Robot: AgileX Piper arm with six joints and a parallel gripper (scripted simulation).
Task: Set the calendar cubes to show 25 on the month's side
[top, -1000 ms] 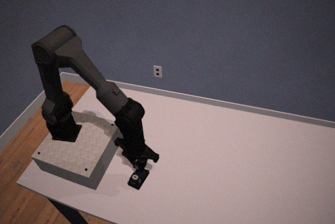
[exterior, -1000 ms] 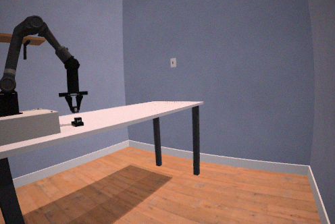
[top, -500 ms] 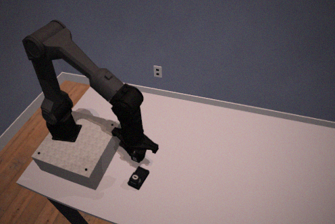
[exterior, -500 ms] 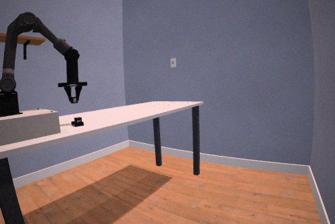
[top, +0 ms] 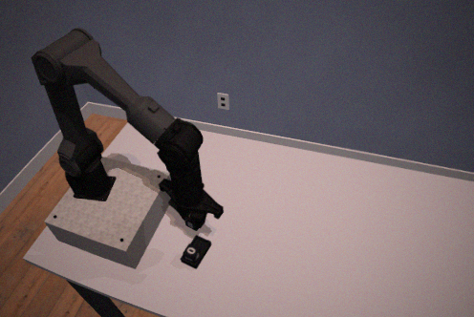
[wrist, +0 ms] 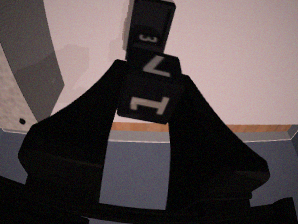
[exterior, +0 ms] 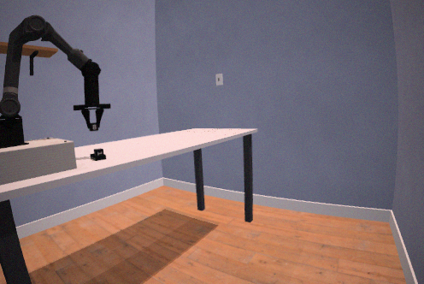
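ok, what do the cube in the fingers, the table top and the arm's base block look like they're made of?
Cube: matte black with pale digits, no glint; probably painted wood or plastic, can't tell which.
Table top: smooth, even, pale, no grain; looks like laminate or painted board.
Base block: light grey, finely speckled, with dark dots near its corners that may be screws; stone-like or textured metal, the look leaves it open.
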